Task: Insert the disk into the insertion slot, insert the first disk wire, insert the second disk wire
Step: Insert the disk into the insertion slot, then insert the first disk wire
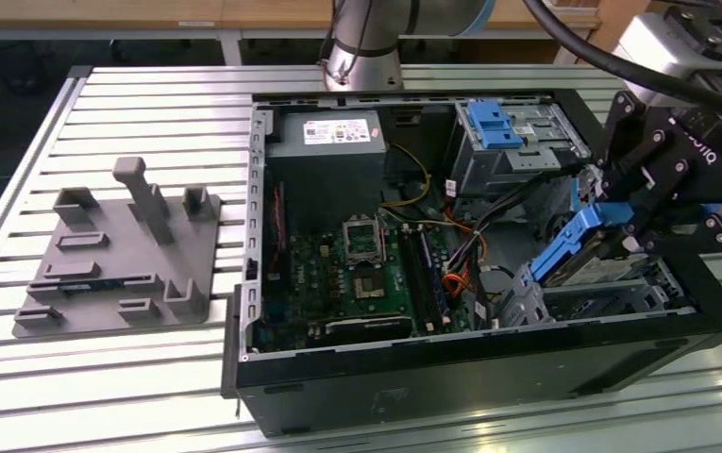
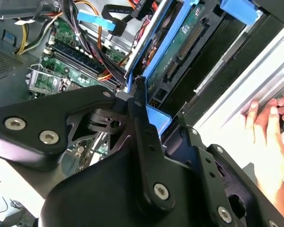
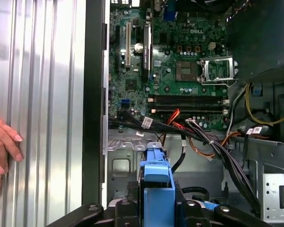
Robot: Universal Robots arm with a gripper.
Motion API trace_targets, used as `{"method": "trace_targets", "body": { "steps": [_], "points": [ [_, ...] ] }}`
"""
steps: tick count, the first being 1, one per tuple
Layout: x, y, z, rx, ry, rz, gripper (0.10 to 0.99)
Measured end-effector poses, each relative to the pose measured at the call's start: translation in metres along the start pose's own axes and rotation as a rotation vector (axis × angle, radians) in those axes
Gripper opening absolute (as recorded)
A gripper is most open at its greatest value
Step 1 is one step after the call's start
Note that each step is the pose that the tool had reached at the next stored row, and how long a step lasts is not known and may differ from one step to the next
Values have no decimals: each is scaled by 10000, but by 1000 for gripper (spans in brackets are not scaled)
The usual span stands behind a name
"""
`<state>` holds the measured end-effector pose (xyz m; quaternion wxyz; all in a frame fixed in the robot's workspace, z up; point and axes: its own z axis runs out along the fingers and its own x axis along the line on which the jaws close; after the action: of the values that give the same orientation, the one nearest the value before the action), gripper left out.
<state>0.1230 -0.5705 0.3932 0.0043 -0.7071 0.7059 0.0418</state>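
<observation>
Gripper (image 1: 619, 217) pinched the disk (image 1: 578, 255) by its blue rail. Disk hung tilted directly over the slot (image 1: 606, 300), long axis sloping down toward its mouth, not seated. Wires (image 1: 461, 260) lay beside the slot, the latch bay (image 1: 512, 132) beyond it. A hand (image 2: 270, 125) rested well apart from the slot.

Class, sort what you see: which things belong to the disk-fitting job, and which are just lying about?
Job in hand: the disk, held tilted in the gripper; the insertion slot.

Lying about: grey fixture plate; bay with blue latch; a person's hand on the table.
</observation>
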Motion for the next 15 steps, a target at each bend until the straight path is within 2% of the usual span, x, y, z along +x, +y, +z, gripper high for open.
{"method": "trace_targets", "body": {
  "steps": [2,3,4,5,15],
  "points": [
    [1,0,3,1,-4,0,373],
    [1,0,3,0,-4,1,431],
    [1,0,3,0,-3,1,431],
    [1,0,4,0,-3,1,498],
    [1,-1,7,0,-4,1,498]
  ]
}}
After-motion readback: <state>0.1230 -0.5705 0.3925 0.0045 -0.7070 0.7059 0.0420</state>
